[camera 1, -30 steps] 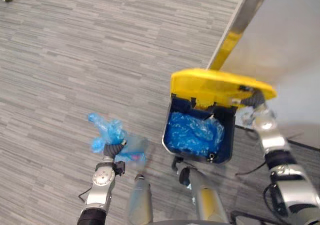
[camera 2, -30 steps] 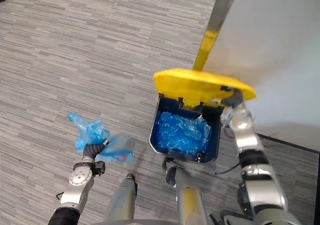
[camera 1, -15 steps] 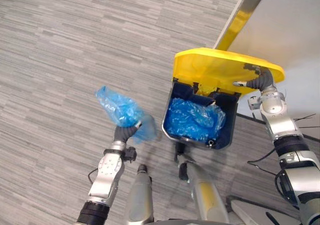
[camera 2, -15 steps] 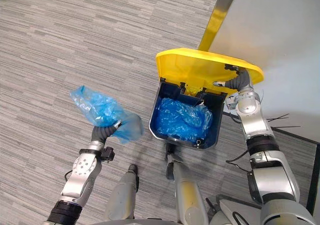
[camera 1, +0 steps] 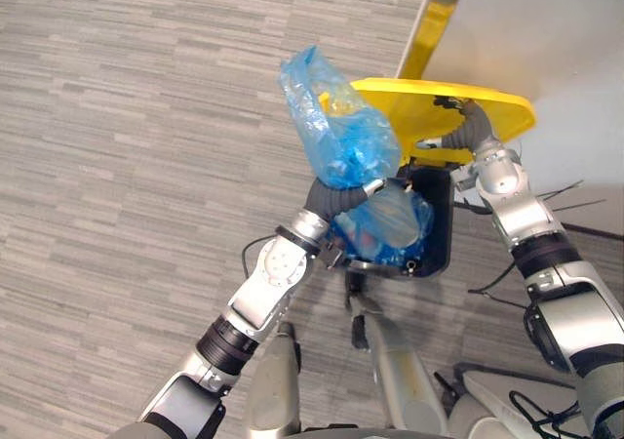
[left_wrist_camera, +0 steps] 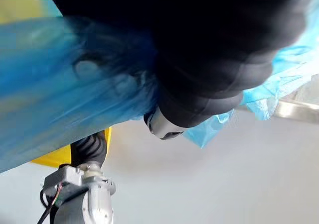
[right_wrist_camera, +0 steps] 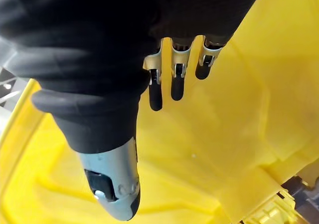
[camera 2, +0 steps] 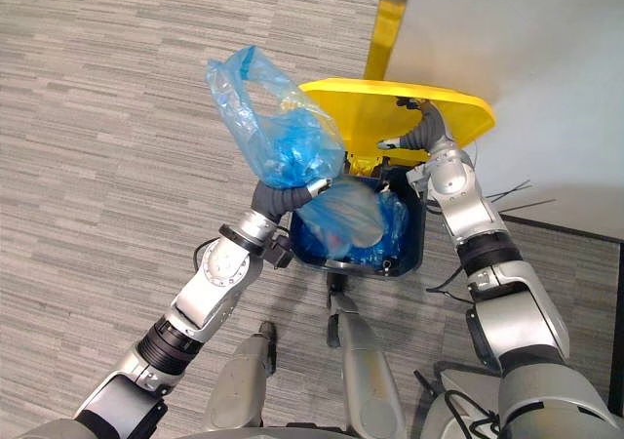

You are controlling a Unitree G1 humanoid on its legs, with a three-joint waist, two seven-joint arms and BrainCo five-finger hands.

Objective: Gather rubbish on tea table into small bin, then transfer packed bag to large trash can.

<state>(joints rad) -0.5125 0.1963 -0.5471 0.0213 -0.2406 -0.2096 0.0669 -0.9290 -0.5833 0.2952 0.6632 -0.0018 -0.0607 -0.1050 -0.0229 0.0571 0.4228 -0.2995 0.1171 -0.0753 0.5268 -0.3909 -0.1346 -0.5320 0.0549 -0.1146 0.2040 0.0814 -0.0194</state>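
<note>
From the left eye view, the left hand (camera 1: pixel 338 201) is closed round the middle of a translucent blue plastic rubbish bag (camera 1: pixel 341 132). The bag's bulging top stands above the hand and its lower part hangs over the left rim of the large dark blue trash can (camera 1: pixel 441 226). The can stands open on the grey striped carpet floor (camera 1: pixel 127 166). Its yellow hinged lid (camera 1: pixel 429 107) is tipped up, with the right hand (camera 1: pixel 470 127) against the lid's underside near the far right corner.

The right eye view shows a crumpled blue plastic liner (camera 2: pixel 395 226) inside the can, beside the hanging part of the bag.

In the left wrist view, the hand's dark cover is pressed into the blue plastic, which wraps across it. A pale fingertip shows below the dark cover.

In the right wrist view, the right hand's fingers (right_wrist_camera: pixel 175 84) are straight and side by side, tips at the lid's yellow underside, with the thumb held apart and nothing pinched.
</note>
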